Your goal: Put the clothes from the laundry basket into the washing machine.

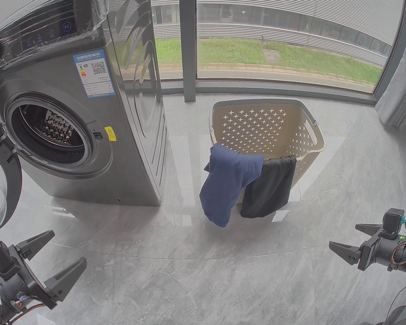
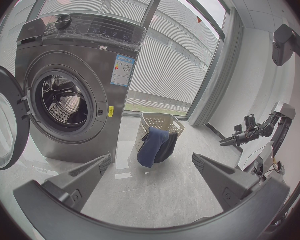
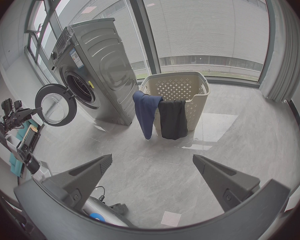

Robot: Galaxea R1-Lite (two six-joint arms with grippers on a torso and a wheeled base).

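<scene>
Left claw [image 1: 70,247] and right claw [image 1: 343,235] gape empty — best pinch the blue garment [image 1: 228,181] high, at seven o'clock on the laundry basket [image 1: 313,136] rim

Counted here: one washing machine [image 1: 76,113] with one round door [image 1: 0,181], and one laundry basket [image 1: 266,123]. Two pieces of clothing in all, one blue garment [image 1: 225,181] and one black garment [image 1: 270,186]. Also two grippers, a left gripper [image 1: 67,247] and a right gripper [image 1: 344,235], plus one curtain [image 1: 401,86].
</scene>
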